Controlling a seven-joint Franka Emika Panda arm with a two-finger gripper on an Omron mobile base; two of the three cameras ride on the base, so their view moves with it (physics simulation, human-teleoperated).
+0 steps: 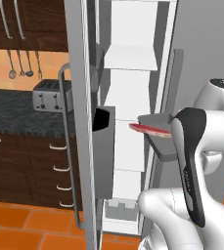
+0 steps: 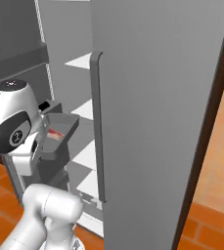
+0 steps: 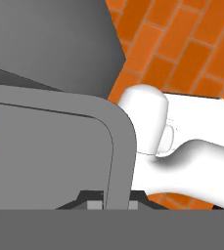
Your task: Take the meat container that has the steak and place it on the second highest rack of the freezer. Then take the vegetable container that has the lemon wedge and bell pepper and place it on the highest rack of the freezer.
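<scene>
pinching the near rim of one grey meat container (image 1: 158,139), the hand (image 3: 114,202) holds it level before the open freezer (image 1: 133,97); one steak (image 1: 147,129) lies inside.

Both base views flank the freezer (image 1: 133,97); hand view seemingly faces floorward.

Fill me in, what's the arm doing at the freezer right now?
The gripper is shut on the rim of the grey meat container, which holds the red steak. The arm is holding the container up at the open freezer, close to its white shelves. It is not yet resting on a rack.
</scene>
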